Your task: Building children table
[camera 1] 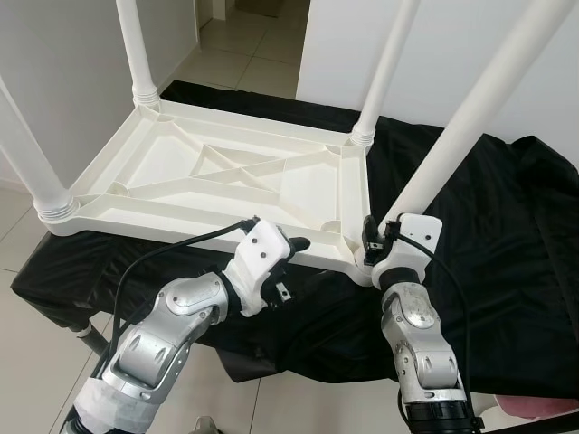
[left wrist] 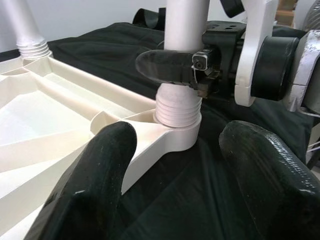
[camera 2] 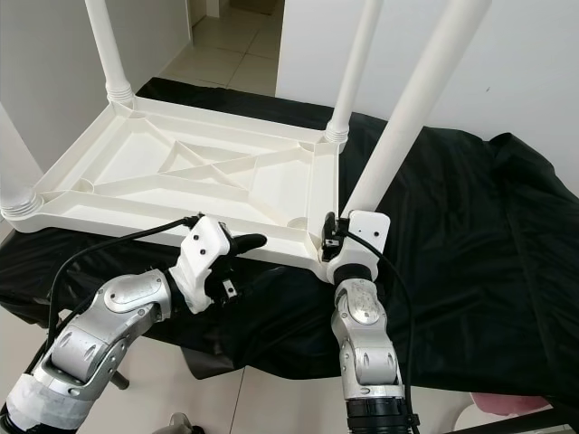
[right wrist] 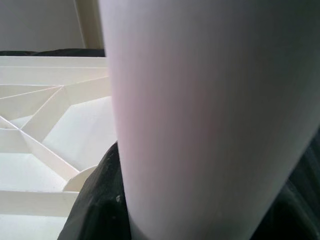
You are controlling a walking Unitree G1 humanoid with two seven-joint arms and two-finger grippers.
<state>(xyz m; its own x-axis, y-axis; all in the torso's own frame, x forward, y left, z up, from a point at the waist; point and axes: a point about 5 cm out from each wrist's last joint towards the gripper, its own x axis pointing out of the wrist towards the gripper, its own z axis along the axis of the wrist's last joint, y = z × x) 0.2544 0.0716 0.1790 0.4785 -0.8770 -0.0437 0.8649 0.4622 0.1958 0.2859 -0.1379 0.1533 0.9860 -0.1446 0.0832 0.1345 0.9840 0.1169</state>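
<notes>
Right gripper (camera 1: 373, 237) clamps the near-corner leg (camera 1: 470, 113) at its threaded base.
Left gripper (camera 1: 288, 253) open, empty — steady tabletop (camera 1: 145, 167), twist leg straight.

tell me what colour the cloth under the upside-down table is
Black cloth, clearest in the left eye view.

We see the upturned white table top (camera 1: 226, 176) lying on the black cloth (camera 1: 507, 235), its four legs rising as posts at the corners. The near right leg (camera 1: 470, 117) is hemmed by our right gripper (left wrist: 172, 67) (fingers against it). Between the legs, above the ribbed underside, lies open room.
</notes>
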